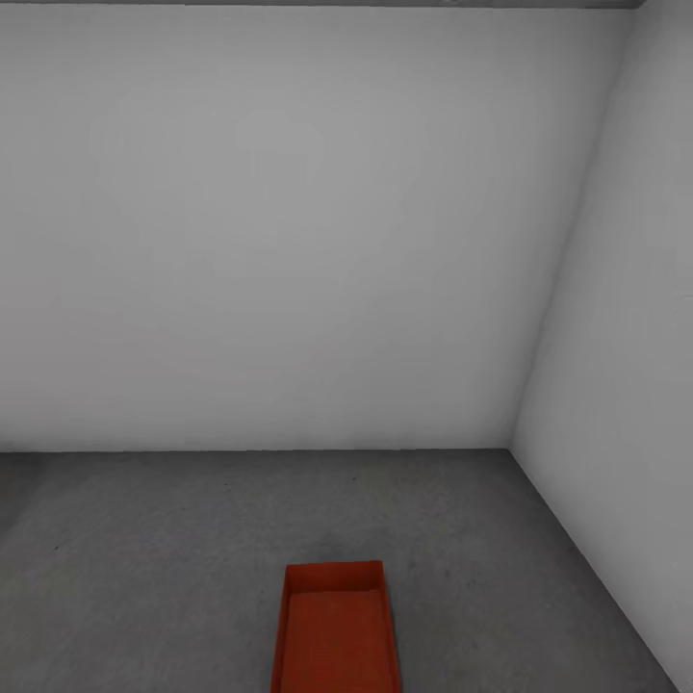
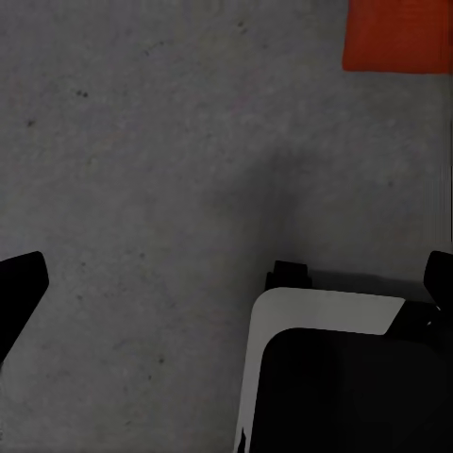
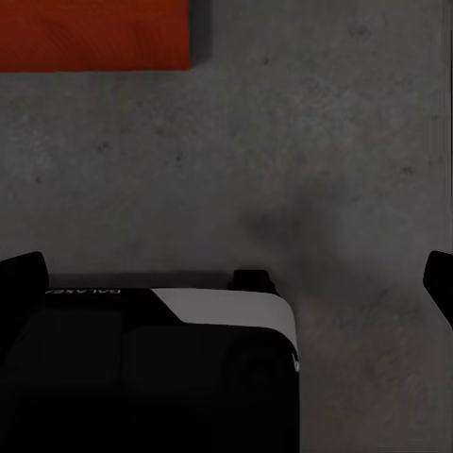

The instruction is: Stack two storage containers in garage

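An orange-red storage container (image 1: pixel 336 630) rests on the dark grey concrete floor (image 1: pixel 144 558) of the garage, close in front of me, its long side pointing at the far wall. Its open inside looks empty. A corner of the container (image 2: pixel 399 34) appears in the left wrist view, and a wider stretch of it (image 3: pixel 92 34) in the right wrist view. My left gripper (image 2: pixel 226 283) hangs open above bare floor beside the tub, holding nothing. My right gripper (image 3: pixel 226 278) is open too, over the floor on the tub's other side.
Plain white walls (image 1: pixel 289 241) meet in a corner at the right (image 1: pixel 539 385). Grey floor stretches to the left and ahead of the container. My own white-and-black base (image 2: pixel 330 368) sits under the left gripper, and the base (image 3: pixel 151 368) shows under the right one as well.
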You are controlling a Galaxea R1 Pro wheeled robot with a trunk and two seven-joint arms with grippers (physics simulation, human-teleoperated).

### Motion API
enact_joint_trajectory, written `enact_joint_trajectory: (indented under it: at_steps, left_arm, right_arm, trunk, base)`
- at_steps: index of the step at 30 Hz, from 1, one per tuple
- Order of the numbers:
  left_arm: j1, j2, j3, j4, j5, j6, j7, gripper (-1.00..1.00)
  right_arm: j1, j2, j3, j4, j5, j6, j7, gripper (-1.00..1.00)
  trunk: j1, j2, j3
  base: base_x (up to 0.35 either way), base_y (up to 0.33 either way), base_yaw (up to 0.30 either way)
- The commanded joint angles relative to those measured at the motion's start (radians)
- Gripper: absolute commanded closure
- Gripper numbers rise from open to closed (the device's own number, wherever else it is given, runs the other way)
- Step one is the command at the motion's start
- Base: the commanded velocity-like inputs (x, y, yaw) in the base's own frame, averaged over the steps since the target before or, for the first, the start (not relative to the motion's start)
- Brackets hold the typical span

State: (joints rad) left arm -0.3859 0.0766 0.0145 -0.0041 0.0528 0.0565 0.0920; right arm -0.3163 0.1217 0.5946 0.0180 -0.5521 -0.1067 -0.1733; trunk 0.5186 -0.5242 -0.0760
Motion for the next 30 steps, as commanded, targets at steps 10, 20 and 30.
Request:
enact_joint_trajectory:
  at_steps: [10, 20, 30]
  left_arm:
    - [-0.001, -0.001, 0.001, -0.001, 0.005, 0.003, 0.002, -1.0]
    - [-0.001, -0.004, 0.001, -0.001, 0.005, 0.004, 0.002, -1.0]
    - [-0.001, -0.009, 0.001, -0.001, 0.008, 0.004, 0.002, -1.0]
  right_arm:
    - [-0.001, 0.001, 0.008, 0.002, -0.009, -0.004, -0.002, -1.0]
    - [-0.001, 0.001, 0.008, 0.002, -0.011, -0.004, -0.001, -1.0]
    - [-0.001, -0.001, 0.008, 0.006, -0.012, -0.004, 0.0, -1.0]
  trunk:
    - [0.0, -0.002, -0.002]
    - [0.0, -0.002, -0.002]
    - [0.0, -0.002, -0.002]
  base:
    - [0.0, 0.0, -0.279]
    - [0.0, 0.0, -0.286]
    - [0.0, 0.0, -0.286]
